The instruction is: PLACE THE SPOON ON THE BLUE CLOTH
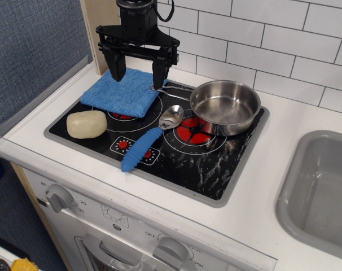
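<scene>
The spoon (150, 138) lies on the black stovetop, its silver bowl near the pan and its ribbed blue handle pointing to the front left. The blue cloth (123, 92) lies flat at the stove's back left corner. My gripper (138, 70) hangs open and empty above the cloth's back right part, behind the spoon. Its two black fingers (117, 65) point down, wide apart.
A steel pan (225, 105) sits on the right burner, its wire handle (170, 89) reaching left toward the gripper. A cream rounded lump (86, 124) lies at the stove's left. A grey sink (323, 189) is at the right. A tiled wall stands behind.
</scene>
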